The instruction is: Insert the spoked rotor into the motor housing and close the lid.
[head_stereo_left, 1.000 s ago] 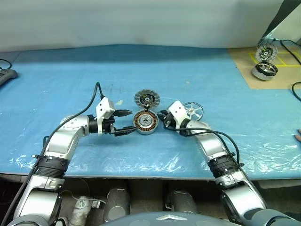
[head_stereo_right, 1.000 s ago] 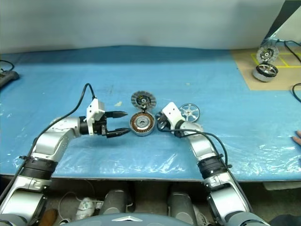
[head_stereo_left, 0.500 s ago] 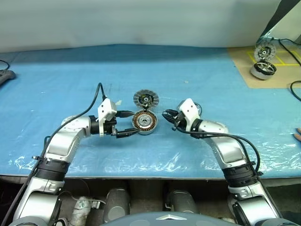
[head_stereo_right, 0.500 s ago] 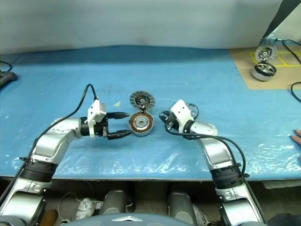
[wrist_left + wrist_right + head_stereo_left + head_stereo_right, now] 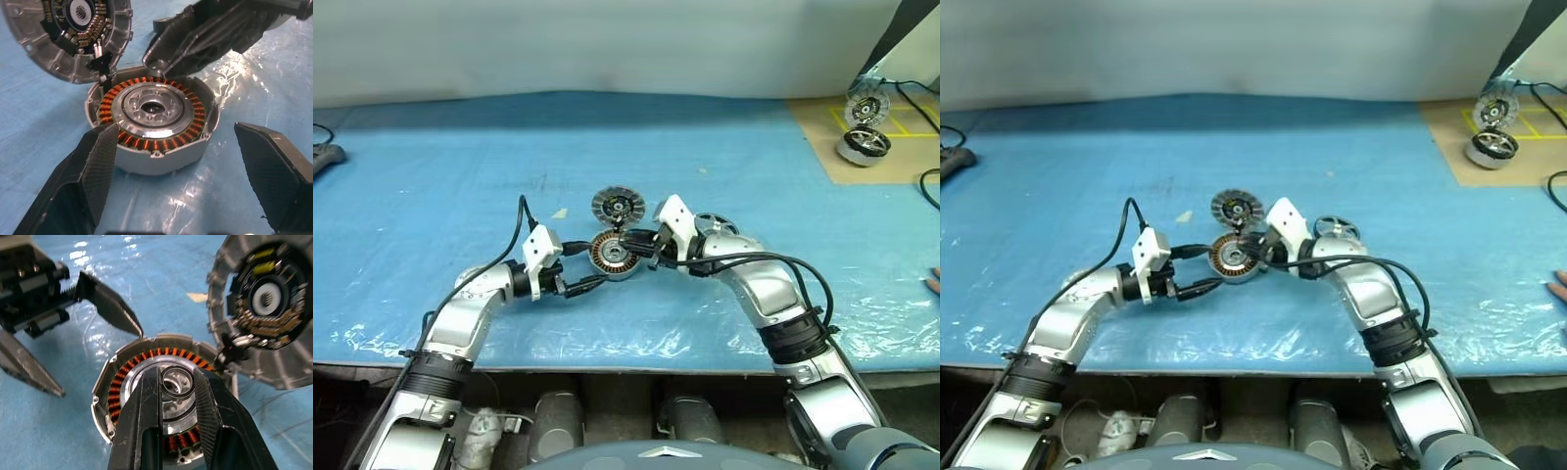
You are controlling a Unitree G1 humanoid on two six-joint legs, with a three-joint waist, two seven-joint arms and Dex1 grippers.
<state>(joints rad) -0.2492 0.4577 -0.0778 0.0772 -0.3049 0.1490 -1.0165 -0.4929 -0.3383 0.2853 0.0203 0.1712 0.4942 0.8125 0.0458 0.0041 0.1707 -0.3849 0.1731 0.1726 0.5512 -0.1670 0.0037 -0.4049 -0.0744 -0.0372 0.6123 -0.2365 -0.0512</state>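
1. I see the blue plastic-covered table [image 5: 431, 176], glossy and wrinkled.
2. The short round silver motor housing [image 5: 612, 257] sits at mid-table, mouth up, copper windings ringing its centre.
3. Its ribbed silver-grey lid [image 5: 619, 206] stands open behind.
4. The thin spoked rotor [image 5: 717, 225] lies flat beside my right arm.
5. My left gripper [image 5: 583, 266] stands wide open, flanking the housing.
6. My right gripper [image 5: 177, 382] hangs over its centre, fingers nearly closed, holding a small ring.

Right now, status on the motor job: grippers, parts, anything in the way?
Left gripper open, straddling motor housing. Right gripper nearly shut over the housing's centre, holding a small ring. Lid up; spoked rotor on table behind right arm, not inserted.
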